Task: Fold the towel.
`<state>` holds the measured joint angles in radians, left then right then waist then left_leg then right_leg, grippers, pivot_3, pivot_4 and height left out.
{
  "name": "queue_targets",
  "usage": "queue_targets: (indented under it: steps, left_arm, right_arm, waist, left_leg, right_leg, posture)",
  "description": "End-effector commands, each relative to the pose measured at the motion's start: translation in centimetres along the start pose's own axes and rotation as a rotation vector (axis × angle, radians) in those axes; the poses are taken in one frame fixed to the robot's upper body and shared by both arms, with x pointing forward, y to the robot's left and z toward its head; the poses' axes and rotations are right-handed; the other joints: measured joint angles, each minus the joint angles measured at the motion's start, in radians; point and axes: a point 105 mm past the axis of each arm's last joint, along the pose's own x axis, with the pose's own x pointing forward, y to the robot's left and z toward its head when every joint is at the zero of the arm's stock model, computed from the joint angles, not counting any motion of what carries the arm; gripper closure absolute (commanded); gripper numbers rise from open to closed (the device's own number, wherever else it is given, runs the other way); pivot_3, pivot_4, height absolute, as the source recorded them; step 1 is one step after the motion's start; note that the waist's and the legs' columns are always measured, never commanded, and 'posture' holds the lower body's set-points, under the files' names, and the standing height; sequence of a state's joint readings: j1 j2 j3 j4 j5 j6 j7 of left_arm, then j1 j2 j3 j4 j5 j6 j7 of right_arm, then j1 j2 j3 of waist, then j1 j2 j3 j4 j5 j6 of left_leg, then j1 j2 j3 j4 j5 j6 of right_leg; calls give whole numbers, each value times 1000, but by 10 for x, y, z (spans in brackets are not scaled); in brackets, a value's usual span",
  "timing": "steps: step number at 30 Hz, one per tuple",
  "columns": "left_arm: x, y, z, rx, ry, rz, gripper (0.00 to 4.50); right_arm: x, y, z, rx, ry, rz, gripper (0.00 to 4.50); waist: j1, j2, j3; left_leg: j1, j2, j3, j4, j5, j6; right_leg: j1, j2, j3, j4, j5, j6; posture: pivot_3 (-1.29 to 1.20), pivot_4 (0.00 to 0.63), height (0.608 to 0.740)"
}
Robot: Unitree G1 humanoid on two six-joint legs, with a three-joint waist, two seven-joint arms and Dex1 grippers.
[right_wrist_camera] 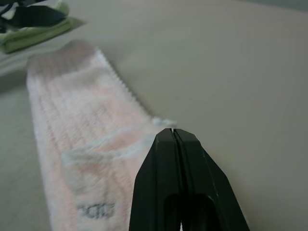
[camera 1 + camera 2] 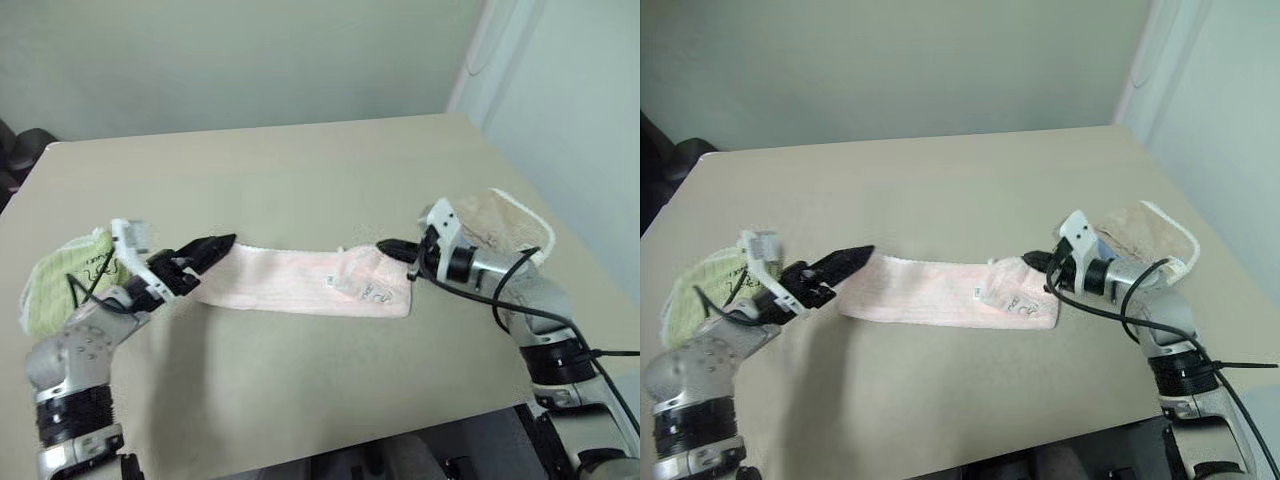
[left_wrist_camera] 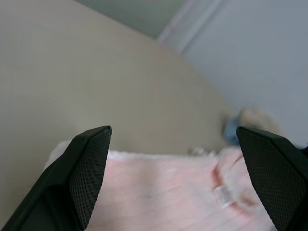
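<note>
Pink and fluffy, the towel (image 2: 300,283) lies in the middle of the picture on the table (image 2: 300,170) as one long thin strip, so it looks folded along its length already. My left gripper (image 2: 212,247) sits at the strip's left end with its fingers wide apart, holding nothing. My right gripper (image 2: 395,248) is at the right end with its fingers pressed together; I cannot tell if any cloth is pinched. I think one end still has to go over the other.
</note>
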<state>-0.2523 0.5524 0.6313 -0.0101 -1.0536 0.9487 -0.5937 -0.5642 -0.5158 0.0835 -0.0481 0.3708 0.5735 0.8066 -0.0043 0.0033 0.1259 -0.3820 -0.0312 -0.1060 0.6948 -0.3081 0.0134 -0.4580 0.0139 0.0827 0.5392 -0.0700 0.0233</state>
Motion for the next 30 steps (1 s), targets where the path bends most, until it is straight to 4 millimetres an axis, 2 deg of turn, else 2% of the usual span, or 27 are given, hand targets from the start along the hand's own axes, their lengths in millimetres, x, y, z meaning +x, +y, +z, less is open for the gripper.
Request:
queue_targets:
  steps: [1, 5, 8, 13, 18, 25, 30]
  left_arm:
    - [-12, -15, 5, -51, -35, 0, 0]
    - [-20, -19, -7, -113, -22, 112, 0]
    - [-28, -4, -21, -180, -16, 321, 0]
    - [-49, -12, -30, -239, -20, 431, 0]
    - [-70, 1, -36, -310, -32, 555, 0]
    - [-54, 18, -43, -381, -4, 583, 0]
    - [-31, 34, -49, -495, 5, 566, 0]
  right_arm:
    - [-5, -9, 13, -43, -38, -22, 4437]
    - [-4, -13, 10, -60, -28, -18, 4437]
    - [0, -15, 9, -65, -27, -12, 4437]
    - [7, -14, 3, -65, -19, 16, 4437]
    - [17, -13, -4, -71, -6, 44, 4437]
    - [28, -9, 0, -69, -27, 59, 4437]
    - [25, -10, 2, -65, -47, 31, 4437]
  waist:
    - [0, 0, 0]
    - [4, 0, 0]
    - [2, 0, 1]
    - [-7, -2, 4]
    - [-12, 1, 7]
    - [-9, 1, 8]
    - [-7, 1, 8]
  left_leg:
    - [0, 0, 0, 0, 0, 0]
    - [1, 0, 0, -1, 0, -1]
    - [1, -1, 0, -1, 1, -3]
    - [6, 0, 1, -3, 0, -7]
    - [14, 0, 1, -8, -1, -10]
    - [16, 0, 0, -13, 0, -12]
    - [17, -1, 0, -12, 2, -10]
  right_leg:
    - [0, 0, 0, 0, 0, 0]
    - [0, 0, 0, 0, -1, 1]
    - [1, 0, 0, 0, -1, 1]
    - [4, 2, 0, 0, -1, 0]
    - [8, 2, 1, 0, -2, -1]
    - [9, 2, 1, 1, -2, -3]
    - [9, 2, 0, 1, -1, -5]
  posture:
    - [0, 150, 740]
    - [0, 150, 740]
    - [0, 150, 740]
    - [0, 150, 740]
    - [0, 150, 740]
    - [0, 150, 740]
    - [0, 150, 740]
